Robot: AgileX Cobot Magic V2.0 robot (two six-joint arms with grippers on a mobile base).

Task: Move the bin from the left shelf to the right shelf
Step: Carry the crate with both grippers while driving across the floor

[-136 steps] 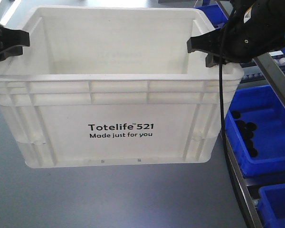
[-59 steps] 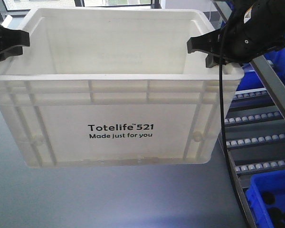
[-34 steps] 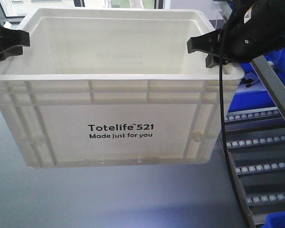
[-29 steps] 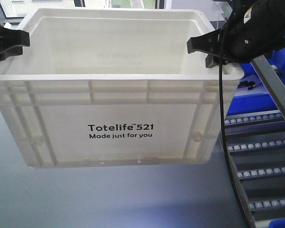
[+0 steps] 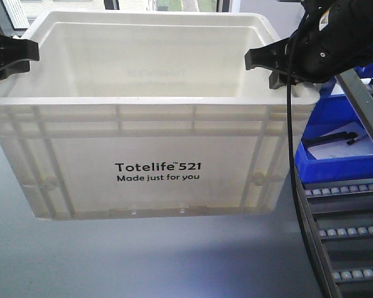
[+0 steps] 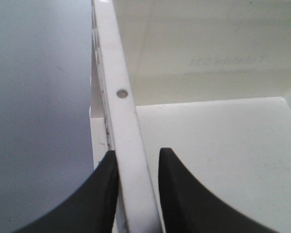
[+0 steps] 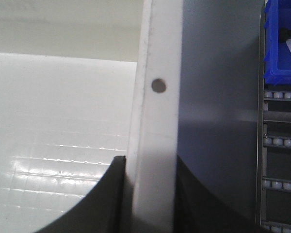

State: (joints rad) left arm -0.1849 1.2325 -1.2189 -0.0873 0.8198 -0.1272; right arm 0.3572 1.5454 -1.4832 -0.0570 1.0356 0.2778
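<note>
Left gripper [image 6: 138,158]: at 10 o'clock in the front view. Its two black fingers [image 6: 104,194] are clamped on the bin's left rim, one on each side of the white lip, just short of a small round hole.
Bin [image 5: 155,143]: a large white crate that fills the middle of the front view. It is upright and level, with the black print "Totelife 521 Made just for you" facing the camera. It is empty inside. It seems to hang clear of the grey floor [image 5: 174,261], which is shadowed beneath it at 6 o'clock.
Right gripper [image 7: 149,160]: at 2 o'clock in the front view, closed on the right rim in the same way, with a finger inside the wall and one outside. A black cable drops from the arm.
Blue bin [image 5: 339,158]: at 3 o'clock, just beside the crate's right end, holding a sheet of paper and a pen.
Shelf [image 5: 351,233]: slanted roller tracks on a grey metal frame, from 3 to 5 o'clock.
Progress: the crate is gripped by both arms and lifted, so the pick-up looks done. This looks like mid-carry, with the roller shelf close on the right.
Left to do: carry the crate on past that shelf, set it down, and open both grippers.
</note>
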